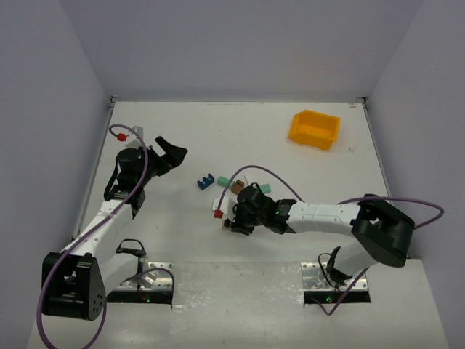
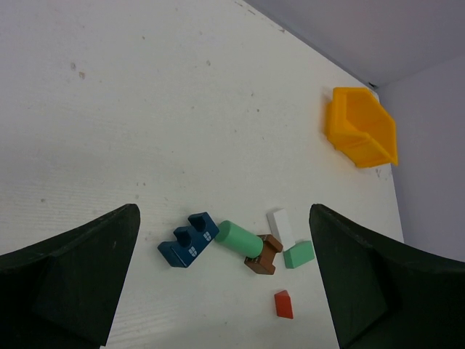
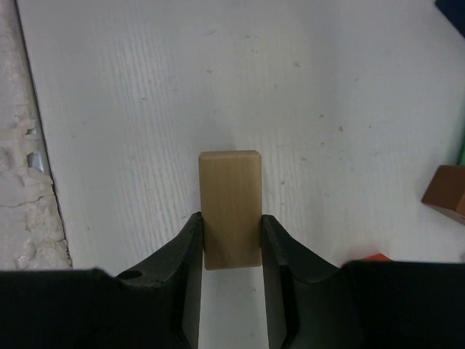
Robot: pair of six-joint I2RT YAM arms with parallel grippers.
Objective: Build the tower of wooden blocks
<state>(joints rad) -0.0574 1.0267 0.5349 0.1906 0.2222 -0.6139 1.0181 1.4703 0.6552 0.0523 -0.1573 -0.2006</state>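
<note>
Loose blocks lie mid-table: a blue notched block, a green cylinder, a brown block, a white block, a green brick and a small red piece. No stack stands. My right gripper is low over the table, near and left of the cluster. In the right wrist view it is shut on a plain tan wood block held flat. My left gripper is open and empty, raised left of the blue block; it also shows in the left wrist view.
A yellow plastic bin stands at the back right, apart from the blocks. The right arm's forearm lies across the table just in front of the cluster. The metal base plates sit at the table's near edge.
</note>
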